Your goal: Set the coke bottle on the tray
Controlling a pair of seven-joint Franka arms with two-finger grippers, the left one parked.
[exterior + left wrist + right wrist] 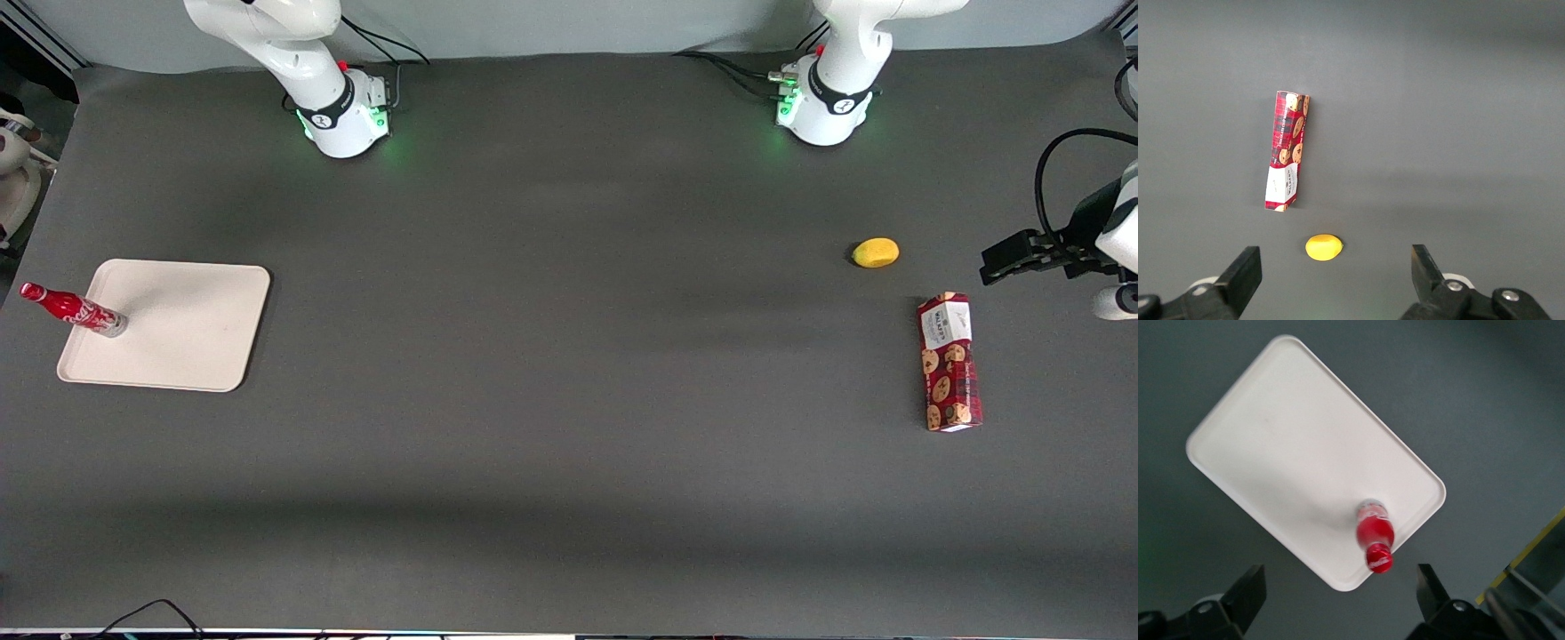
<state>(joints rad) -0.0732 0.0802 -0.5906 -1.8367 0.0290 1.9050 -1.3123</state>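
Coke bottle (1374, 535) upright on tray (1291, 447), near its rim; gripper (1338, 603) above, fingers spread, holding nothing; risk: a brushing finger could topple the slim bottle off.

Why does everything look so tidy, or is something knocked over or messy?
Nothing looks wrong. The coke bottle stands upright on the tray, close to its rim. The gripper is open above it, holding nothing. The cookie box lies flat, and a small yellow fruit sits nearby. No spills.
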